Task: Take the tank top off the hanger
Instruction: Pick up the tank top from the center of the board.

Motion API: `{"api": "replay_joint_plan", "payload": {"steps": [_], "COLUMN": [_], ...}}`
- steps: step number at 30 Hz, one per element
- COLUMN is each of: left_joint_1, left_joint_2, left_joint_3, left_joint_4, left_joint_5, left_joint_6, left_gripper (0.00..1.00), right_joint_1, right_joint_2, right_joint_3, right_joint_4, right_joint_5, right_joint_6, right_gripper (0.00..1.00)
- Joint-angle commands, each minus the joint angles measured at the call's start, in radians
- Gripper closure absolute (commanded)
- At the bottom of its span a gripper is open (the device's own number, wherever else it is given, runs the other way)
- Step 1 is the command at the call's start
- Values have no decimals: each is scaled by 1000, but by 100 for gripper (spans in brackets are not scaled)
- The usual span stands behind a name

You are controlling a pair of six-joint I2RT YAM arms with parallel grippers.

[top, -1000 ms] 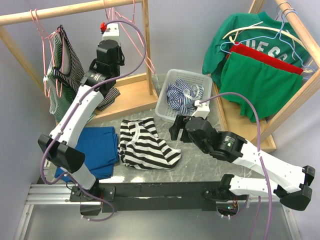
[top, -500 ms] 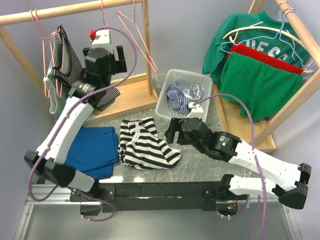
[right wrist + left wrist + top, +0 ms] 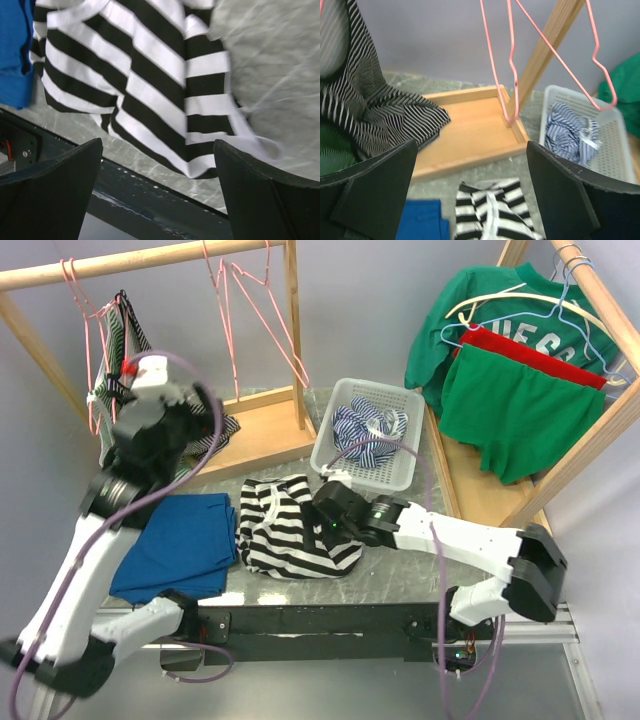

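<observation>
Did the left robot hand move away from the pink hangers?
Yes: the left gripper moved leftward and nearer, away from the pink hangers on the wooden rail.

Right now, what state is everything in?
Left gripper: open, empty.
Right gripper: open, empty.
Thin-striped dark tank top: hanging from wooden rail.
Two pink wire hangers: bare.
Black-and-white wide-striped top: lying on table.
Blue shirt: folded on table.
White plastic basket: holds blue-striped cloth.

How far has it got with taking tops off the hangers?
Not done yet: a wide-striped black-and-white top lies on the grey table, and pink wire hangers hang bare. In hand: nothing; the left pincer is open and empty, the right pincer open over that top. Left: a thin-striped dark tank top hangs from the wooden rail, not yet removed.
</observation>
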Motion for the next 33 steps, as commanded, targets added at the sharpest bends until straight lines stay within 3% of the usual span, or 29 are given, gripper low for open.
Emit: {"api": "replay_joint_plan", "payload": {"steps": [1,11,20,21,23,24,27,30,33], "left_joint_1": [1,1,1,1,1,1,1,1,0], "left_joint_2": [-139,-280,-291,-288,-288,-287,-287,-287,-288], "left_joint_3": [-93,-293,-325,-323,-331,-334,-343,-354,-365], "left_joint_4": [-71,-158,-167,-169,-163,-163,-160,-154,-150], "left_joint_5": [44,128,163,166,176,182,191,203,219], "left_joint_6": [-112,-191,-194,-195,-197,-198,-200,-201,-205], "left_gripper": [4,4,4,4,4,4,4,4,4], "right_joint_1": [33,58,45,41,25,22,18,19,19], "right_joint_2": [46,254,377,383,396,393,350,229,36], "right_joint_3": [28,62,65,56,48,45,18,-2,-18], "right_joint_4": [103,129,157,163,167,163,128,62,-16], "right_joint_5": [-66,42,75,79,77,82,124,180,252], "right_joint_6": [78,192,203,203,197,190,192,177,151], "right_gripper": [0,0,2,18,38,55,83,97,97]}}
